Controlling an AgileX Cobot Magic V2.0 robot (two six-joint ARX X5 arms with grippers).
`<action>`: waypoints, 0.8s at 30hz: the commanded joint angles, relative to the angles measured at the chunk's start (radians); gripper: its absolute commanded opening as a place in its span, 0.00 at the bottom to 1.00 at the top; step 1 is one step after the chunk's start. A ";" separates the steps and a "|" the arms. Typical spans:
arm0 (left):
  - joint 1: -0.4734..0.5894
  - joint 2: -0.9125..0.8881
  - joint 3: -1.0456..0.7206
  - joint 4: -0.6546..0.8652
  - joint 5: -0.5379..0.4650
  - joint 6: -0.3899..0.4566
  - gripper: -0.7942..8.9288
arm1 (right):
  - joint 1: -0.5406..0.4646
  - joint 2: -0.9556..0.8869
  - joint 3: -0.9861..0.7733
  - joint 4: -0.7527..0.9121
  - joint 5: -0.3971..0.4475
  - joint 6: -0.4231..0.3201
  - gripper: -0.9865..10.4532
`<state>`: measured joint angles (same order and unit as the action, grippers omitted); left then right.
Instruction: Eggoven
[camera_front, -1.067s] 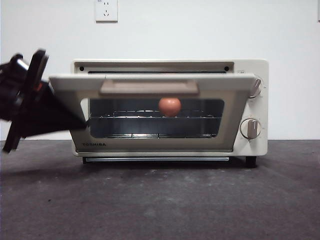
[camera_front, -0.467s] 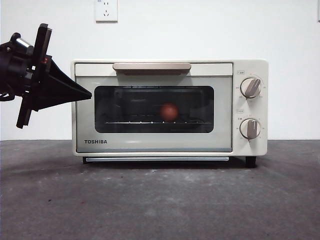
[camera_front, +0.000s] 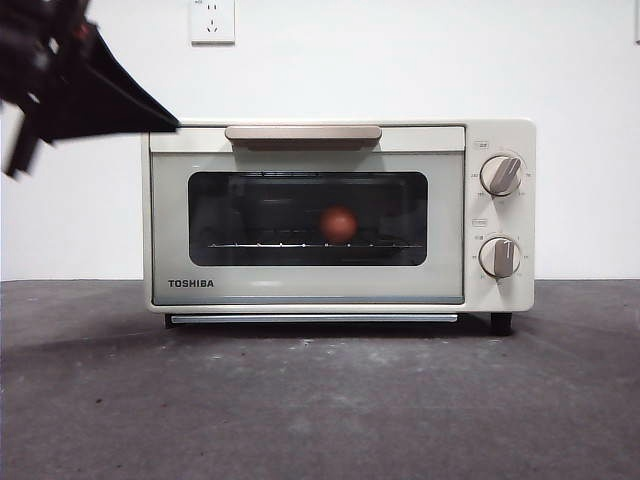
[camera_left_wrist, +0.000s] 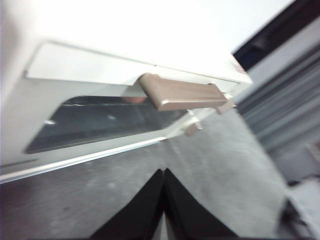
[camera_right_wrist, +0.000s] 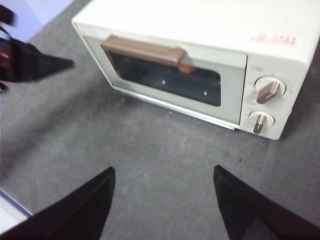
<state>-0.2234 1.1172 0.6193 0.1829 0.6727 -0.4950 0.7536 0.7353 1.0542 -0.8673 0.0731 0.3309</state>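
Observation:
The cream TOSHIBA toaster oven (camera_front: 340, 215) stands on the dark table with its glass door shut and its beige handle (camera_front: 303, 133) at the top. The reddish-brown egg (camera_front: 339, 223) sits on the wire rack inside, seen through the glass. My left gripper (camera_front: 165, 124) is shut and empty, up at the oven's upper left corner, clear of the door; in the left wrist view its jaws (camera_left_wrist: 164, 172) meet below the handle (camera_left_wrist: 182, 95). My right gripper (camera_right_wrist: 164, 172) is open and empty, held high in front of the oven (camera_right_wrist: 200, 55).
Two knobs (camera_front: 501, 174) sit on the oven's right panel. A wall socket (camera_front: 212, 20) is on the white wall behind. Bare dark tabletop (camera_front: 320, 400) lies in front of the oven. The left arm (camera_right_wrist: 30, 62) shows in the right wrist view.
The oven door went from half open to fully shut. My left gripper has since lifted up and away from the door's left edge toward the top left corner.

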 joint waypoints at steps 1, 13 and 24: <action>-0.026 -0.119 0.043 -0.184 -0.138 0.153 0.09 | 0.010 0.027 0.017 0.003 -0.006 -0.025 0.36; -0.072 -0.430 0.167 -0.644 -0.452 0.313 0.09 | 0.011 0.174 0.011 0.041 -0.013 -0.033 0.22; -0.072 -0.482 0.167 -0.743 -0.489 0.348 0.09 | 0.039 0.252 -0.070 0.248 -0.013 -0.033 0.09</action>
<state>-0.2920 0.6334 0.7696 -0.5716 0.1856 -0.1658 0.7815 0.9791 0.9817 -0.6338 0.0582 0.3103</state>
